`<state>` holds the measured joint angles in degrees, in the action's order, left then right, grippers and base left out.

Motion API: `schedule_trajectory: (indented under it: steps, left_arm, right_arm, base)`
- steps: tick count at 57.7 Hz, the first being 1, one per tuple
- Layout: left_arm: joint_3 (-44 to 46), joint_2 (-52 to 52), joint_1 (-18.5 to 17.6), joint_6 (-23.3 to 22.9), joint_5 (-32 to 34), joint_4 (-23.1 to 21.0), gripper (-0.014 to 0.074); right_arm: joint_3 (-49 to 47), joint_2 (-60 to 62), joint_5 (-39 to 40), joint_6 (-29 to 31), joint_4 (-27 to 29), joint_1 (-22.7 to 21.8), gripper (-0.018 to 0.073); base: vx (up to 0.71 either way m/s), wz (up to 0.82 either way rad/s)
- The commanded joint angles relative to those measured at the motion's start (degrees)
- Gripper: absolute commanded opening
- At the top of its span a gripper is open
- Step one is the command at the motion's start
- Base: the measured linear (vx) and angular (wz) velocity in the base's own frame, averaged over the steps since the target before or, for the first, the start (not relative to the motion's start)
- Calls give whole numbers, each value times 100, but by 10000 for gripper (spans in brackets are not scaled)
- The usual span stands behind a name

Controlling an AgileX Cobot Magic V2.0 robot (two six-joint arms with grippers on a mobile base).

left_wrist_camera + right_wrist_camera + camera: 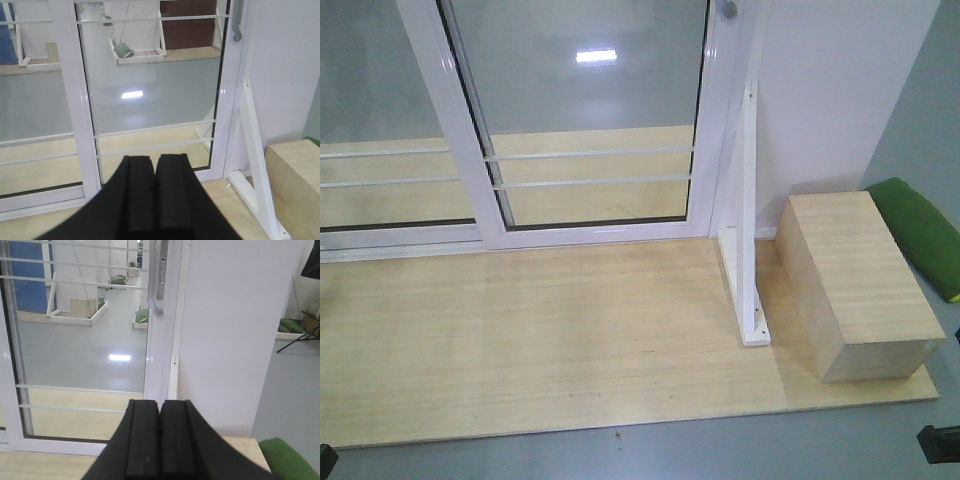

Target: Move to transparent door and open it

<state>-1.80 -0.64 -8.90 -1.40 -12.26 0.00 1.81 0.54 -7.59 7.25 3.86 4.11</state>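
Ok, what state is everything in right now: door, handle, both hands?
Transparent door: closed, no gap showing at its right edge.
Pull handle: untouched, no hand on it.
Left hand: shut, empty, short of the door.
Right hand: shut, empty, below the handle and not touching it.

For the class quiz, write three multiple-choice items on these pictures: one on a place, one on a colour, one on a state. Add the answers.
1. Relative to the white brace, the wooden box stands: A left; B right; C on top.
2. The cushion is: A red; B green; C blue.
3. The fingers of the right gripper are: A wide open; B clamped on a cloth; C shut together, empty.
Answers: B, the box sits on the brace's right; B, plainly green; C, the fingers touch with nothing between.
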Motion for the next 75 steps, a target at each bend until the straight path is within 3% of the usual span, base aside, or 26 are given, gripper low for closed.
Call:
schedule_trajectory:
  steps: [1,75]
  left_arm:
    - [-83,-82,-33,-29,473,-38,3]
    - [-83,-82,-33,-29,473,-38,3]
  right_arm:
    - [15,89,485,26,-25,-21,-3]
    - [15,89,485,26,-25,-21,-3]
  base:
    - [45,9]
    - [34,4]
